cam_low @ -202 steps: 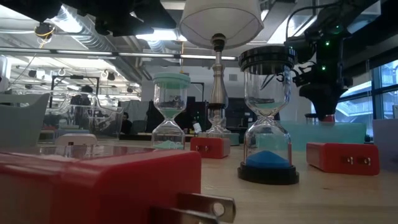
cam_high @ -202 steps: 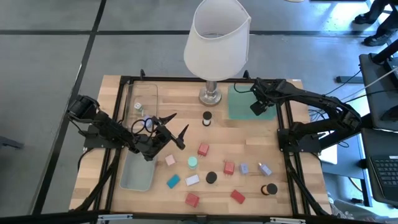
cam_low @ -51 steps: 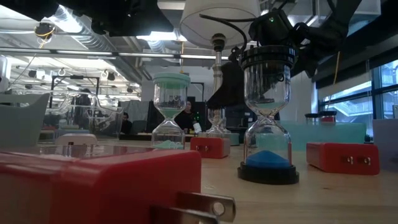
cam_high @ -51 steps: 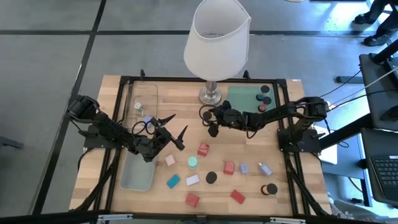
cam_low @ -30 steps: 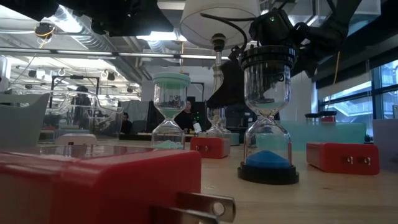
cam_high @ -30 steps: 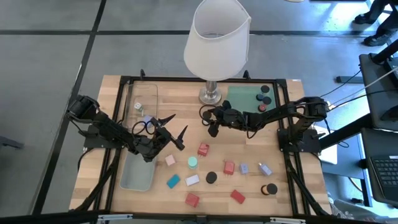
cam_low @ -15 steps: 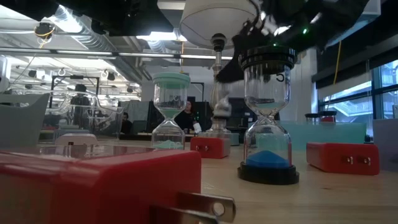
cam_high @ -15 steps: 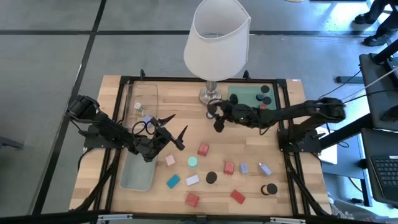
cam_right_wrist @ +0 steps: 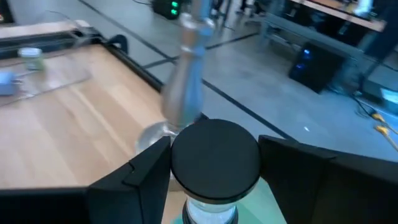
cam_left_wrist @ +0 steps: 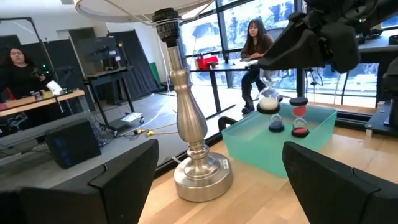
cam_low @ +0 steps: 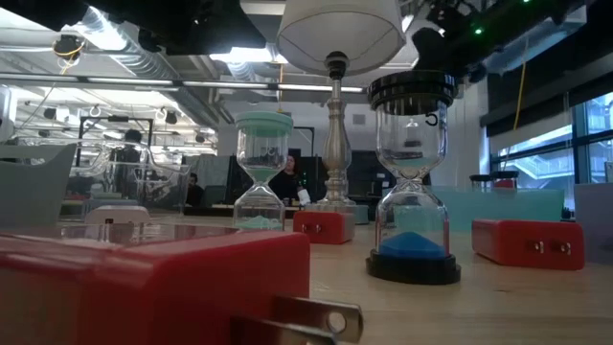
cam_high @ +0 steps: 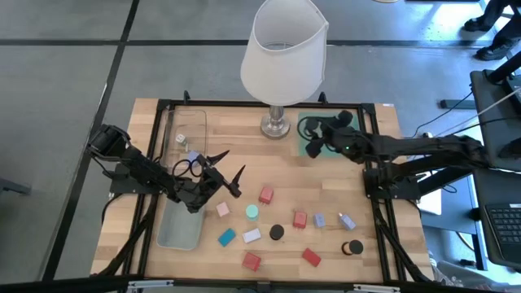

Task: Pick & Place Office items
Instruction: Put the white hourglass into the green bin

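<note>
Our right arm reaches in across the table's far side, its right gripper [cam_high: 312, 140] clamped on a black-capped sand timer [cam_right_wrist: 214, 163]. Our left gripper [cam_high: 229, 169] hangs over the near-left side, fingers spread wide, holding nothing.

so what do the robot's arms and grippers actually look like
Both arms are dark, nearly black, built of jointed segments. The left gripper ends in two thin pointed fingers. The right gripper has broad, flat, angular black fingers. A black cable loops beside the right arm's wrist.
</note>
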Action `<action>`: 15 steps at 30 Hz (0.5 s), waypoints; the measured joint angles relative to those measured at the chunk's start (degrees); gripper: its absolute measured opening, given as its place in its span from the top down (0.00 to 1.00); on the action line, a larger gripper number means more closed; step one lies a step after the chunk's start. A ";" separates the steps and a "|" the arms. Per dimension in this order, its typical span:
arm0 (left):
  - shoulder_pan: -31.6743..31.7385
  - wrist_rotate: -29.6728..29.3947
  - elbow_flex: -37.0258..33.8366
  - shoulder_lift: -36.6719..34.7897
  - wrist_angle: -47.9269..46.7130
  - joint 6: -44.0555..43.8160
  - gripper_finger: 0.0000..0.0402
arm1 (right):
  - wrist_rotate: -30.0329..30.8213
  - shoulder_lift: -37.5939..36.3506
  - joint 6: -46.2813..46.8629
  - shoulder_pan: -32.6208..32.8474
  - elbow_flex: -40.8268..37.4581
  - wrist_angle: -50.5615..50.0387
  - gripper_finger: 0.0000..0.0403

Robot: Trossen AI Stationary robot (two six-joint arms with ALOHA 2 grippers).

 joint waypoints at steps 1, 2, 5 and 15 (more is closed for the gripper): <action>0.00 0.00 0.00 -0.01 0.00 -0.13 0.15 | 0.41 -0.58 0.58 -0.34 -0.48 -0.53 0.46; 0.00 0.00 0.00 -0.01 0.00 -0.15 0.15 | 0.45 -1.13 1.19 -0.84 -1.23 -0.68 0.46; 0.00 0.00 0.00 0.00 0.00 -0.14 0.15 | 0.36 -2.26 2.93 -2.77 -5.24 1.16 0.46; 0.13 0.00 -0.02 -0.02 0.00 -0.14 0.15 | -2.07 -1.70 4.84 -13.56 -21.52 26.10 0.46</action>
